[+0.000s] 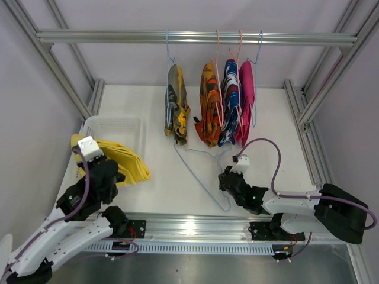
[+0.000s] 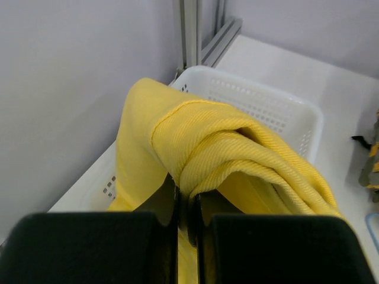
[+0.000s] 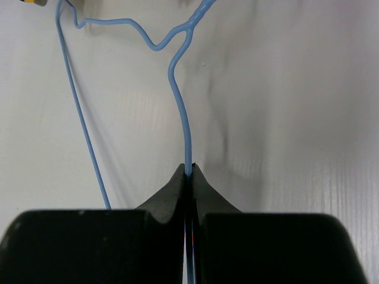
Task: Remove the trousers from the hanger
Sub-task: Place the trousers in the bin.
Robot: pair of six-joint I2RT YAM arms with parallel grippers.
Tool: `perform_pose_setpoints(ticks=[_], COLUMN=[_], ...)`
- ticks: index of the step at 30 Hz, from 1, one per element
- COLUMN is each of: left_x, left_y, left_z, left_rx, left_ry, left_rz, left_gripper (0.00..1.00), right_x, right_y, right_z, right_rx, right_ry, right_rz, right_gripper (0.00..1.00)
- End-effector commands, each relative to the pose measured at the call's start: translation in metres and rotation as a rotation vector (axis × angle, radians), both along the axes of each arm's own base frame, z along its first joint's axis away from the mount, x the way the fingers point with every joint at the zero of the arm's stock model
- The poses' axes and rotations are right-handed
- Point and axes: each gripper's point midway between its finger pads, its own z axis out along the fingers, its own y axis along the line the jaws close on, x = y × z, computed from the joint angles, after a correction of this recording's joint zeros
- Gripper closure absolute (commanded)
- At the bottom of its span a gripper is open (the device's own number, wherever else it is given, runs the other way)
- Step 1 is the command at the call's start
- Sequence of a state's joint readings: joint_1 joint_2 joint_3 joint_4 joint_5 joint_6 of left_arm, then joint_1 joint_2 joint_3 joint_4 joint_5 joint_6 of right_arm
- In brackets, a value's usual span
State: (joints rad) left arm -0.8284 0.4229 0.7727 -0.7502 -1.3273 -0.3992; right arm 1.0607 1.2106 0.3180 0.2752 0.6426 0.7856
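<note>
White bench (image 1: 269, 118) fills the floor of an aluminium frame, and a frame rail (image 1: 118, 36) crosses above its far side. On the bench's left sits a white perforated basket (image 1: 112, 118). Four pairs of small trousers hang from the rail on thin wire hangers, close together. From left to right they are the olive-yellow camouflage trousers (image 1: 176, 106), a little apart from the rest, then the orange patterned trousers (image 1: 208, 109), the blue-red-white patterned trousers (image 1: 230, 103) and the plain magenta trousers (image 1: 246, 100). The plain yellow trousers (image 2: 237, 148) are off the rail, bunched over the basket's near edge, and the left pincer (image 2: 186, 204) is clamped tight on a fold of them. An empty blue wire hanger (image 3: 183, 121) lies flat on the bench in front of the hanging garments. The right pincer (image 3: 189, 177), low over the bench, is pinched narrow on the hanger's wire.
</note>
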Motion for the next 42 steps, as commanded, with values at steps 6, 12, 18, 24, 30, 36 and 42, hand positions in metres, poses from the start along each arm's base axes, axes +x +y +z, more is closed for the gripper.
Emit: perform_pose_setpoints(ticks=[6,12,18,24,30,36,42], left_x=[0.045,0.071,0.1,0.13,0.158,0.185,0.202], left_y=[-0.032,-0.041,-0.043,-0.038,-0.048,-0.057,-0.064], left_z=[0.01,0.016,0.003,-0.005,0.011,0.01,-0.01], left_rx=[-0.103,-0.1,-0.089,-0.108,-0.074,-0.04,-0.038], left_ry=[0.039,0.04,0.097,0.138,0.146,0.178,0.247], left_rz=[-0.013,-0.001,0.032,0.072,0.063,0.059,0.028], left_gripper=[0.99,0.77,0.85,0.99,0.98,0.99,0.01], right_x=[0.005,0.002,-0.005,-0.011,-0.012,-0.013,-0.012], right_y=[-0.014,-0.018,-0.022,-0.03,-0.034,-0.035,-0.037], right_z=[0.018,0.009,0.003,0.003,0.001,-0.001,-0.001], right_rx=[0.088,0.087,0.101,0.114,0.117,0.114,0.103], right_ry=[-0.068,-0.056,-0.041,-0.042,-0.043,-0.039,-0.041], right_rz=[-0.063,-0.056,-0.039,-0.035,-0.041,-0.043,-0.047], right_gripper=[1.0,1.0,1.0,1.0,1.0,1.0,1.0])
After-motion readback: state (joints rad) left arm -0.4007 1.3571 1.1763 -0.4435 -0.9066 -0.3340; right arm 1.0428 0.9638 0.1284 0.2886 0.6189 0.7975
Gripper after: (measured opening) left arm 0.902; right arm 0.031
